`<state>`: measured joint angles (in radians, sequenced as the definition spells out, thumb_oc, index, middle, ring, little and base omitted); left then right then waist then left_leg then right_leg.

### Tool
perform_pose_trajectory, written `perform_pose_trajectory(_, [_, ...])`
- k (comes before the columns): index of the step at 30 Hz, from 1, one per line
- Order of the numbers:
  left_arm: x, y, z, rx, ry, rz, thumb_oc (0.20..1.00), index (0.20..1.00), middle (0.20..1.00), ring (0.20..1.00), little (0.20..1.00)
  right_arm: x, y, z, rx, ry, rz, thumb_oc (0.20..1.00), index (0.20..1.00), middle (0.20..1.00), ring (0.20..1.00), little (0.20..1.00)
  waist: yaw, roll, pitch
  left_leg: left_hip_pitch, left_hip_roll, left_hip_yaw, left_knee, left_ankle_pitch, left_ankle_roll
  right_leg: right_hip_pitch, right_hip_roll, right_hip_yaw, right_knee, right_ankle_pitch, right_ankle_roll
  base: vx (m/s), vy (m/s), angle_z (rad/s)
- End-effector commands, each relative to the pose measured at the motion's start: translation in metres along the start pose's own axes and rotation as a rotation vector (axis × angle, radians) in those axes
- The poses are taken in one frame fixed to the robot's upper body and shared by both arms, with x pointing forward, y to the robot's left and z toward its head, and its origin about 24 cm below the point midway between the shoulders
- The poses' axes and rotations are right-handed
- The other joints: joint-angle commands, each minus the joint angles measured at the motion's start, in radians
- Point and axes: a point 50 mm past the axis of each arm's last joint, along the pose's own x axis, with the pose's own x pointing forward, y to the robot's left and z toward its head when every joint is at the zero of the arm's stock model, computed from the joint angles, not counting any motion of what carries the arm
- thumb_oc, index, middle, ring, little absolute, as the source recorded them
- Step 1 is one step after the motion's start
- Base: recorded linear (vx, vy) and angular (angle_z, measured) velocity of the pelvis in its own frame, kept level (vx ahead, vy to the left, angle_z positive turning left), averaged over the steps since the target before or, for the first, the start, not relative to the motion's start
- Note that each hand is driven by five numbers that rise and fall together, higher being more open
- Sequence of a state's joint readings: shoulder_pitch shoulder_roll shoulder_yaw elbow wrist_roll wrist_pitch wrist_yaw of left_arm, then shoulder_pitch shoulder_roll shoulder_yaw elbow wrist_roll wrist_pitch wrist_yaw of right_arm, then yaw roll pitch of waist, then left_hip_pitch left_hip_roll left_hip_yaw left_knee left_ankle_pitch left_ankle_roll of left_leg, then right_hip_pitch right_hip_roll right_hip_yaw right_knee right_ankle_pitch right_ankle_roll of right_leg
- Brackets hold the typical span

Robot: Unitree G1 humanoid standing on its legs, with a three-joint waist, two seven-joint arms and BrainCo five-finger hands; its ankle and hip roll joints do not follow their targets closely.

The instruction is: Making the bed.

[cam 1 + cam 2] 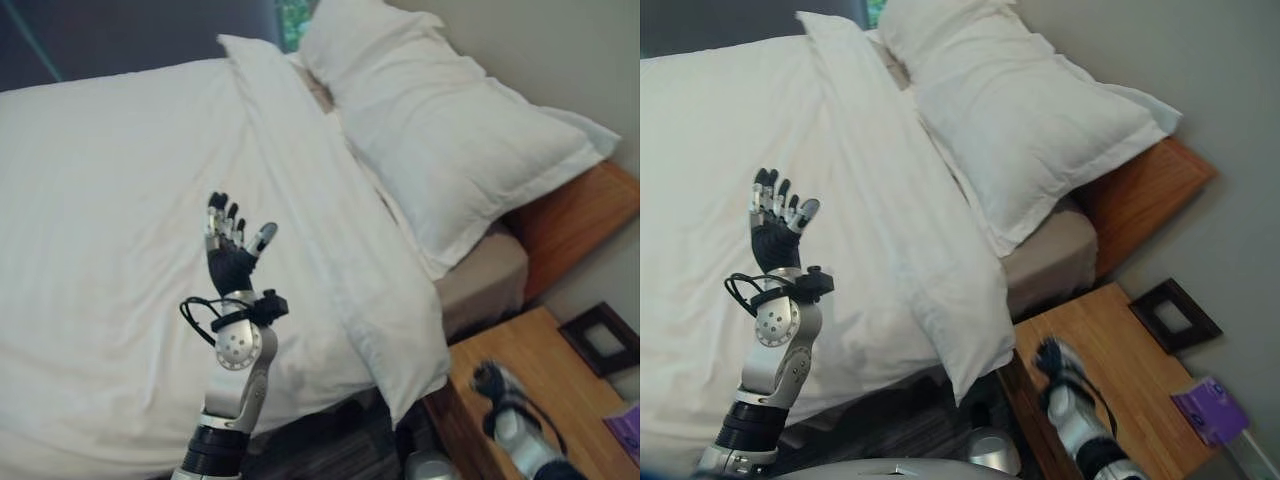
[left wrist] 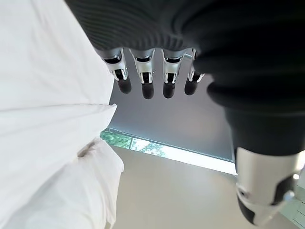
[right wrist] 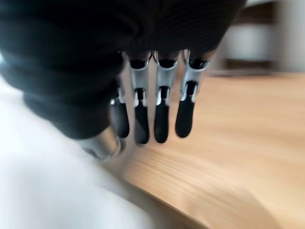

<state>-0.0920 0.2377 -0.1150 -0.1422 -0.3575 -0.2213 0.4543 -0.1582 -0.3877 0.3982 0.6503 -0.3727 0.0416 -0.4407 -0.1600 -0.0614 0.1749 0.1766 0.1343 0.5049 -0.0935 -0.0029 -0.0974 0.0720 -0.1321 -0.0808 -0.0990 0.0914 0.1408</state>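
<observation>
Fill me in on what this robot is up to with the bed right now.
It is making the bed, but neither hand holds anything at the moment. The left hand is raised open above the white duvet, fingers straight, touching nothing. The right hand is closing over the wooden nightstand beside the bed. The duvet is spread over the mattress with its top edge folded back, and a white pillow lies at the head against the wooden headboard.

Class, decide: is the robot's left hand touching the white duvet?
Apart. In the left wrist view the left hand has straight fingers against the dark blind, clear of the duvet.
</observation>
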Motion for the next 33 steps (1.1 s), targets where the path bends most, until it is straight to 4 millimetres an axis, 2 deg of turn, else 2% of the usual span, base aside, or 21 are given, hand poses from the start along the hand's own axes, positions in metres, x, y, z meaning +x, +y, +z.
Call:
perform_pose_trajectory(1, [0.007, -0.004, 0.012, -0.109, -0.052, -0.054, 1.0, 1.0, 1.0, 1.0, 1.0, 0.029, -0.033, 0.037, 0.076, -0.105, -0.129, 0.2, 0.2, 0.2, 0.2, 0.2, 0.038, -0.03, -0.016, 0.017, 0.017, -0.075, 0.006, -0.011, -0.006, -0.001, -0.045, -0.028, 0.012, -0.004, 0.034, 0.0, -0.022, 0.18])
perform_pose_trajectory(2, [0.007, -0.004, 0.012, -0.109, -0.053, -0.054, 1.0, 1.0, 1.0, 1.0, 1.0, 0.029, -0.033, 0.037, 0.076, -0.106, -0.13, 0.2, 0.2, 0.2, 0.2, 0.2, 0.039, -0.03, -0.018, 0.012, 0.017, -0.073, 0.006, -0.006, -0.007, -0.006, -0.044, -0.026, 0.012, -0.001, 0.032, 0.0, -0.03, 0.04])
perform_pose_trajectory(3, [0.007, -0.005, 0.01, -0.146, -0.037, -0.061, 1.0, 1.0, 1.0, 1.0, 1.0, 0.038, -0.058, 0.071, 0.138, -0.235, -0.187, 0.2, 0.2, 0.2, 0.2, 0.2, 0.052, -0.032, -0.019, 0.011, 0.018, -0.08, 0.006, -0.004, -0.007, -0.003, -0.045, -0.031, 0.012, -0.002, 0.03, -0.01, -0.024, 0.16])
perform_pose_trajectory(4, [0.008, -0.005, 0.011, -0.147, -0.037, -0.062, 1.0, 1.0, 1.0, 1.0, 1.0, 0.038, -0.058, 0.071, 0.138, -0.236, -0.187, 0.2, 0.2, 0.2, 0.2, 0.2, 0.051, -0.031, -0.019, 0.009, 0.018, -0.081, 0.006, -0.004, -0.007, -0.004, -0.045, -0.032, 0.012, -0.002, 0.03, 0.01, -0.041, 0.24])
perform_pose_trajectory(5, [0.009, -0.006, 0.008, -0.168, -0.018, -0.064, 1.0, 1.0, 1.0, 1.0, 1.0, 0.04, -0.07, 0.104, 0.205, -0.353, -0.197, 0.2, 0.2, 0.2, 0.2, 0.2, 0.066, -0.031, -0.021, 0.007, 0.019, -0.088, 0.006, -0.002, -0.007, 0.0, -0.046, -0.038, 0.012, -0.006, 0.027, 0.01, -0.024, 0.26])
perform_pose_trajectory(6, [0.009, -0.006, 0.008, -0.168, -0.019, -0.064, 1.0, 1.0, 1.0, 1.0, 1.0, 0.04, -0.071, 0.104, 0.206, -0.353, -0.197, 0.2, 0.2, 0.2, 0.2, 0.2, 0.065, -0.031, -0.02, 0.007, 0.019, -0.089, 0.006, -0.002, -0.007, 0.001, -0.046, -0.038, 0.012, -0.006, 0.027, 0.01, -0.038, 0.17])
perform_pose_trajectory(7, [0.008, -0.004, 0.004, -0.178, 0.005, -0.061, 1.0, 1.0, 1.0, 1.0, 1.0, 0.04, -0.074, 0.123, 0.256, -0.408, -0.181, 0.2, 0.2, 0.2, 0.2, 0.2, 0.079, -0.028, -0.021, 0.006, 0.02, -0.093, 0.006, -0.001, -0.007, 0.005, -0.048, -0.044, 0.012, -0.008, 0.025, 0.01, -0.022, 0.13])
perform_pose_trajectory(8, [0.008, -0.003, 0.002, -0.18, 0.016, -0.062, 1.0, 1.0, 1.0, 1.0, 1.0, 0.04, -0.073, 0.131, 0.306, -0.421, -0.164, 0.2, 0.2, 0.2, 0.2, 0.2, 0.082, -0.027, -0.021, 0.005, 0.019, -0.096, 0.006, 0.0, -0.007, 0.008, -0.048, -0.049, 0.012, -0.009, 0.023, 0.02, -0.024, 0.09])
perform_pose_trajectory(9, [0.007, -0.004, 0.001, -0.181, 0.026, -0.071, 1.0, 1.0, 1.0, 1.0, 1.0, 0.034, -0.068, 0.151, 0.484, -0.473, -0.108, 0.2, 0.2, 0.2, 0.2, 0.2, 0.09, -0.022, -0.018, 0.009, 0.019, -0.101, 0.006, -0.001, -0.007, 0.016, -0.049, -0.053, 0.012, -0.014, 0.023, 0.01, -0.017, 0.11])
perform_pose_trajectory(10, [0.006, -0.002, -0.001, -0.194, 0.035, -0.07, 1.0, 1.0, 1.0, 1.0, 1.0, 0.036, -0.062, 0.148, 0.581, -0.421, -0.076, 0.2, 0.2, 0.2, 0.2, 0.2, 0.095, -0.02, -0.021, 0.005, 0.02, -0.104, 0.006, 0.003, -0.007, 0.014, -0.05, -0.054, 0.012, -0.011, 0.021, 0.02, -0.015, 0.16])
perform_pose_trajectory(11, [0.007, -0.002, -0.003, -0.195, 0.043, -0.078, 1.0, 1.0, 1.0, 1.0, 1.0, 0.03, -0.054, 0.163, 0.86, -0.425, 0.006, 0.2, 0.2, 0.2, 0.2, 0.2, 0.1, -0.015, -0.019, 0.008, 0.019, -0.112, 0.006, 0.001, -0.007, 0.02, -0.051, -0.057, 0.012, -0.017, 0.021, 0.0, -0.016, 0.15])
perform_pose_trajectory(12, [0.007, -0.002, -0.003, -0.195, 0.042, -0.078, 1.0, 1.0, 1.0, 1.0, 1.0, 0.03, -0.054, 0.163, 0.861, -0.426, 0.007, 0.2, 0.2, 0.2, 0.2, 0.2, 0.1, -0.016, -0.021, 0.005, 0.019, -0.111, 0.006, 0.003, -0.007, 0.017, -0.051, -0.056, 0.012, -0.015, 0.02, 0.01, -0.014, 0.11])
perform_pose_trajectory(13, [0.009, 0.002, -0.006, -0.221, 0.058, -0.067, 1.0, 1.0, 1.0, 1.0, 1.0, 0.034, -0.038, 0.157, 1.087, -0.301, 0.089, 0.2, 0.2, 0.2, 0.2, 0.2, 0.108, -0.008, -0.022, 0.003, 0.019, -0.118, 0.006, 0.005, -0.008, 0.019, -0.053, -0.062, 0.012, -0.018, 0.018, 0.0, 0.0, 0.0])
perform_pose_trajectory(14, [0.01, 0.005, -0.01, -0.236, 0.074, -0.054, 1.0, 1.0, 1.0, 1.0, 1.0, 0.033, -0.029, 0.16, 1.218, -0.259, 0.136, 0.2, 0.2, 0.2, 0.2, 0.2, 0.114, 0.0, -0.019, 0.006, 0.018, -0.125, 0.006, 0.004, -0.009, 0.025, -0.053, -0.065, 0.012, -0.022, 0.017, 0.0, 0.0, 0.0])
perform_pose_trajectory(19, [0.005, 0.018, -0.02, -0.289, 0.118, -0.051, 1.0, 1.0, 1.0, 1.0, 1.0, 0.037, -0.009, 0.152, 1.46, -0.096, 0.158, 0.2, 0.2, 0.2, 0.2, 0.2, 0.132, 0.037, -0.011, -0.011, 0.018, -0.143, 0.006, 0.014, -0.014, 0.018, -0.056, -0.072, 0.012, -0.027, 0.012, -0.01, -0.027, 0.08])
perform_pose_trajectory(21, [0.004, 0.02, -0.022, -0.299, 0.131, -0.053, 1.0, 1.0, 1.0, 1.0, 1.0, 0.04, -0.008, 0.149, 1.489, -0.07, 0.151, 0.2, 0.2, 0.2, 0.2, 0.2, 0.133, 0.047, -0.009, -0.014, 0.017, -0.147, 0.006, 0.016, -0.015, 0.018, -0.057, -0.075, 0.012, -0.029, 0.012, -0.01, -0.02, 0.16])
perform_pose_trajectory(23, [0.0, 0.022, -0.029, -0.318, 0.158, -0.063, 1.0, 1.0, 1.0, 1.0, 1.0, 0.045, -0.007, 0.135, 1.558, 0.004, 0.103, 0.2, 0.2, 0.2, 0.2, 0.2, 0.126, 0.088, 0.002, -0.03, 0.012, -0.155, 0.006, 0.024, -0.018, 0.011, -0.063, -0.08, 0.012, -0.035, 0.013, -0.03, -0.016, 0.06])
perform_pose_trajectory(26, [-0.002, 0.028, -0.033, -0.313, 0.169, -0.06, 1.0, 1.0, 1.0, 1.0, 1.0, 0.046, -0.002, 0.117, 1.575, 0.082, 0.078, 0.2, 0.2, 0.2, 0.2, 0.2, 0.116, 0.127, 0.01, -0.05, 0.007, -0.155, 0.006, 0.031, -0.021, -0.003, -0.071, -0.083, 0.012, -0.035, 0.016, -0.03, -0.004, 0.04])
perform_pose_trajectory(27, [-0.002, 0.028, -0.033, -0.313, 0.169, -0.06, 1.0, 1.0, 1.0, 1.0, 1.0, 0.046, -0.002, 0.117, 1.575, 0.081, 0.078, 0.2, 0.2, 0.2, 0.2, 0.2, 0.115, 0.127, 0.009, -0.051, 0.008, -0.156, 0.006, 0.031, -0.021, -0.004, -0.07, -0.083, 0.012, -0.035, 0.016, -0.04, 0.003, 0.04])
perform_pose_trajectory(29, [-0.003, 0.031, -0.035, -0.315, 0.175, -0.058, 1.0, 1.0, 1.0, 1.0, 1.0, 0.044, 0.008, 0.093, 1.565, 0.181, 0.058, 0.2, 0.2, 0.2, 0.2, 0.2, 0.095, 0.169, 0.02, -0.076, 0.002, -0.147, 0.006, 0.04, -0.025, -0.031, -0.079, -0.075, 0.012, -0.03, 0.021, -0.06, 0.017, 0.06])
perform_pose_trajectory(33, [-0.001, 0.036, -0.036, -0.322, 0.171, -0.03, 1.0, 1.0, 1.0, 1.0, 1.0, 0.031, 0.025, 0.044, 1.515, 0.368, 0.008, 0.2, 0.2, 0.2, 0.2, 0.2, 0.057, 0.201, 0.028, -0.094, 0.003, -0.129, 0.006, 0.043, -0.031, -0.063, -0.081, -0.06, 0.012, -0.025, 0.027, -0.03, 0.004, 0.01])
